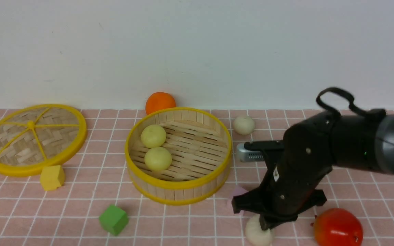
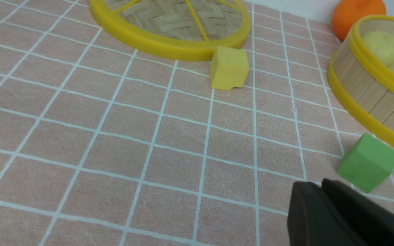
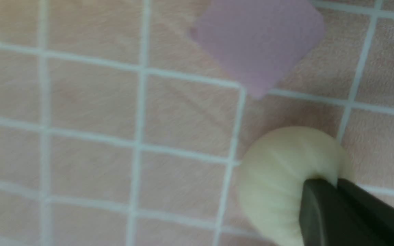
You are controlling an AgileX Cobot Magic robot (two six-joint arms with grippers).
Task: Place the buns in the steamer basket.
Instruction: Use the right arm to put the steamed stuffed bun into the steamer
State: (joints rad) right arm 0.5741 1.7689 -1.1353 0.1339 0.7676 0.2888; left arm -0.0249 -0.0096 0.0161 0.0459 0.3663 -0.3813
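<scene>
Low over the pink-tiled bench (image 1: pixel 63 205), the right arm (image 1: pixel 320 150) bends steeply down, its pincer (image 1: pixel 266 223) closed to a slit, tips touching an off-white dome-shaped bun (image 1: pixel 255 235) at the near edge beside a red tomato-like fruit (image 1: pixel 338 227); two pale yellow buns (image 1: pixel 153 136) (image 1: pixel 158 159) lie in the round bamboo steamer basket (image 1: pixel 178 197) farther left.

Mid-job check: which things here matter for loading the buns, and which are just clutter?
For the job: steamer basket; far yellow bun and near yellow bun, both inside it; back off-white bun; front off-white bun, at the right gripper.
Lying about: woven lid, orange ball, red fruit, yellow cube, green cube, pink block.
</scene>
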